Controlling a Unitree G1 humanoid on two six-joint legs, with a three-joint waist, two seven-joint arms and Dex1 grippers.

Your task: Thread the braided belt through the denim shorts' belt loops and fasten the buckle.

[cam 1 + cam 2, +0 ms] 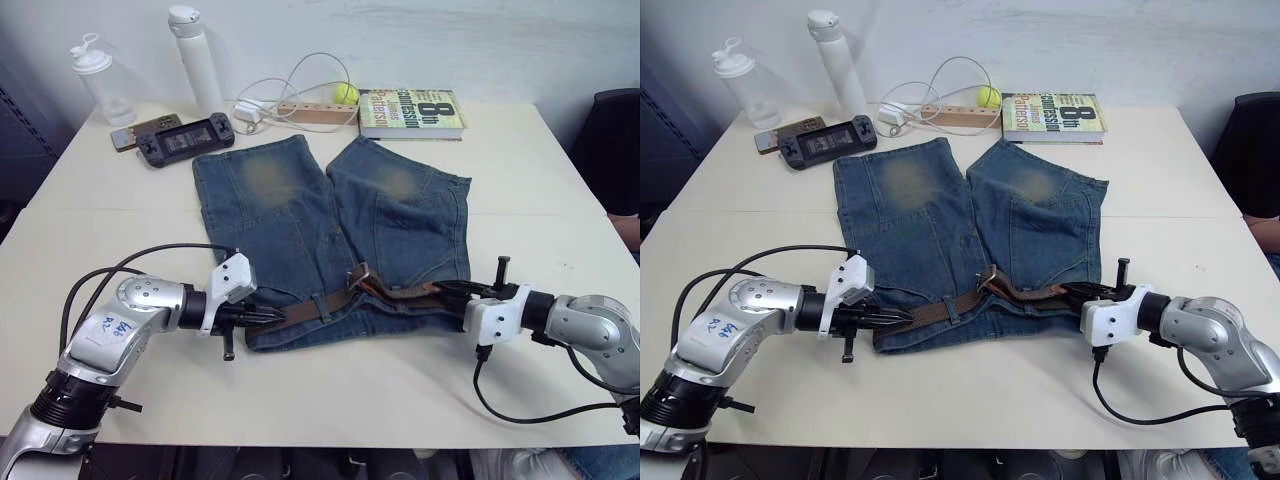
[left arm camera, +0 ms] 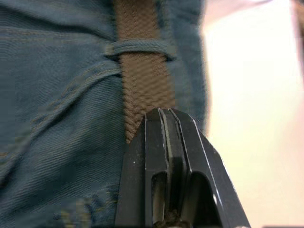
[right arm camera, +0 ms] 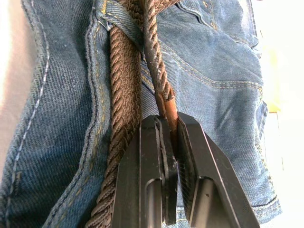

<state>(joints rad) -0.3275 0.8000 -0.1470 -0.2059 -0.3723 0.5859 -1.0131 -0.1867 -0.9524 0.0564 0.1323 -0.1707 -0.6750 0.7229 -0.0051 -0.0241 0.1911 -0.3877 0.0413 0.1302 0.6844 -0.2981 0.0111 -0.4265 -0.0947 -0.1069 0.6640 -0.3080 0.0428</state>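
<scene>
The denim shorts point(image 1: 290, 220) lie flat mid-table with the waistband toward me. The braided belt point(image 1: 310, 307) runs along the waistband under a belt loop point(image 2: 140, 47). My left gripper point(image 1: 268, 317) is shut at the waistband's left end, its fingers point(image 2: 164, 142) lying on top of the belt. My right gripper point(image 1: 452, 290) is at the right end, shut on the belt's tan tip point(image 3: 167, 107), beside a second strand that passes under a belt loop point(image 3: 121, 21). A raised greyish piece at the waistband's middle point(image 1: 358, 272) may be the buckle; I cannot tell.
Along the far edge are a book point(image 1: 410, 112), a tennis ball point(image 1: 346, 93) on a wooden block, a white cable point(image 1: 300, 85), a game controller point(image 1: 185, 138), a phone and two bottles point(image 1: 195, 55). A dark chair point(image 1: 612, 150) stands at the right.
</scene>
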